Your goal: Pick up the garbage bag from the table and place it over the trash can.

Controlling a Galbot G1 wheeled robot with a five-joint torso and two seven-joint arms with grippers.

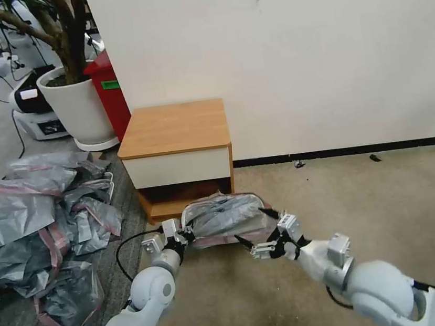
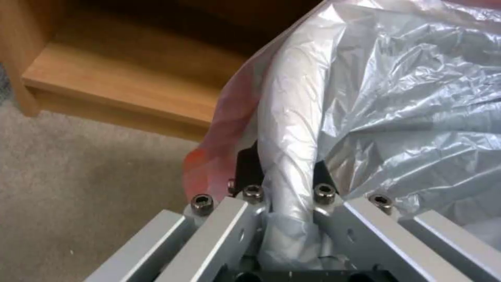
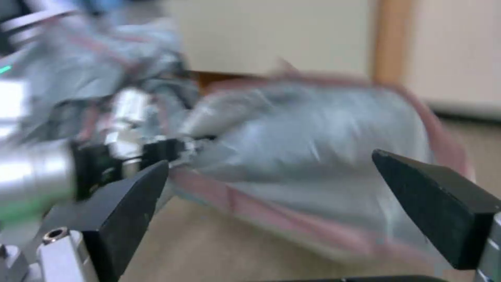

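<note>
Motion blur smears the garbage bag (image 3: 323,156) and the left tool (image 3: 156,150) in the right wrist view. The trash can lies hidden beneath the draped plastic. The heap of grey bags (image 1: 28,218) is cut off at the head view's left edge.

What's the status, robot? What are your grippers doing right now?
Left gripper shut on garbage bag, bag draped over trash can rim. Right gripper open beside it. Table behind.

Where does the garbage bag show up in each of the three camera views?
Head view: the garbage bag sits low centre, below the table.
Left wrist view: it covers the right side, clamped in the left end effector.
Right wrist view: it lies mid-picture, beyond the open right end effector.
Shared landmark: its pinkish-red drawstring rim.
</note>
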